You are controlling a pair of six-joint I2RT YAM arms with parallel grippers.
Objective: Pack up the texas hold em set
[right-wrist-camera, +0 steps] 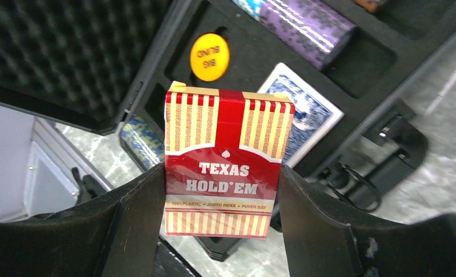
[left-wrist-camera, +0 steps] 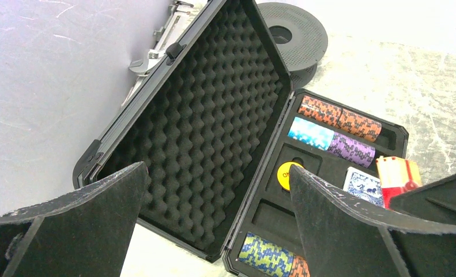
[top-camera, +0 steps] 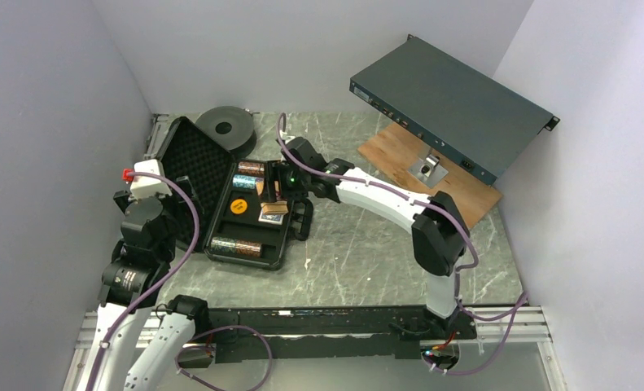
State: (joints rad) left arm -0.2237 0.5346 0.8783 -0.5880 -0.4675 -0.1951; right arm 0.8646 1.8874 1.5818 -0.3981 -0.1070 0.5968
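Observation:
The black briefcase [top-camera: 190, 163] lies open at the table's left, its foam-lined lid [left-wrist-camera: 214, 121] leaning back. Its tray holds a brown chip stack [left-wrist-camera: 338, 117], a blue-and-purple stack [left-wrist-camera: 332, 140], a green-and-orange stack [left-wrist-camera: 268, 258], a yellow button [left-wrist-camera: 284, 174] and a blue card deck [left-wrist-camera: 364, 186]. My right gripper [right-wrist-camera: 221, 190] is shut on a red "Texas Hold'em" card deck [right-wrist-camera: 225, 161] and holds it upright over the tray's right side, above the blue deck [right-wrist-camera: 306, 112]. My left gripper [left-wrist-camera: 217, 225] is open and empty, near the case's front left.
A black round spool [top-camera: 227, 124] lies behind the case. A large flat dark-grey metal box [top-camera: 453, 106] is propped on a stand over a wooden board [top-camera: 400, 151] at the back right. The case's handle [top-camera: 302, 218] sticks out towards the right arm.

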